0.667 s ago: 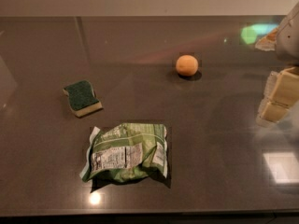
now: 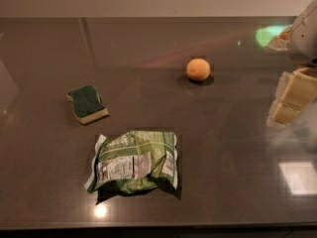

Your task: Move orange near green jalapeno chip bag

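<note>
The dark, glossy worktop fills the view. The green jalapeno chip bag lies crumpled near the front edge, left of the middle, with its white label panel facing up. The end effector hangs at the right edge, well apart from the orange; it is open. 1 sponge with a dark-green top rests toward the left edge, behind the bag. The orange sits toward the back edge, right of the middle, well apart from the bag.
</note>
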`<move>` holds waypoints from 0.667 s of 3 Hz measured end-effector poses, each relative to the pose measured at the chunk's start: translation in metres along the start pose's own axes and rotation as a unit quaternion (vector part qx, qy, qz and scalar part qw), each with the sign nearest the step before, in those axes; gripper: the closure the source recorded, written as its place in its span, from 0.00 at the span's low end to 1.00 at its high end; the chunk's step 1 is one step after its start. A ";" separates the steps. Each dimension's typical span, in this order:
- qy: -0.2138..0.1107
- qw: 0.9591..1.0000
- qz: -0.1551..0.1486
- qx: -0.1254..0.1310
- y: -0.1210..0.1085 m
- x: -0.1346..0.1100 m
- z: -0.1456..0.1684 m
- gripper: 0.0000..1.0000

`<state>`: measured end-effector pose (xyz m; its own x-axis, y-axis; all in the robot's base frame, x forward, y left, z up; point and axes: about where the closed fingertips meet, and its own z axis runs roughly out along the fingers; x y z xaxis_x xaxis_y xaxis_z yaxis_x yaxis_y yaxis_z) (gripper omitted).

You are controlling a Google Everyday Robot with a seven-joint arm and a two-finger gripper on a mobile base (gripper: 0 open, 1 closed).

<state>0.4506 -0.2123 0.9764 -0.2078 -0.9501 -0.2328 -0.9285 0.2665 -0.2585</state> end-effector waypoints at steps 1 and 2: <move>-0.026 1.000 0.007 0.004 -0.025 -0.013 0.014 0.00; -0.049 0.999 0.016 0.004 -0.058 -0.028 0.035 0.00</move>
<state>0.5212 -0.1950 0.9650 -0.2064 -0.9202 -0.3327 -0.9188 0.2992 -0.2574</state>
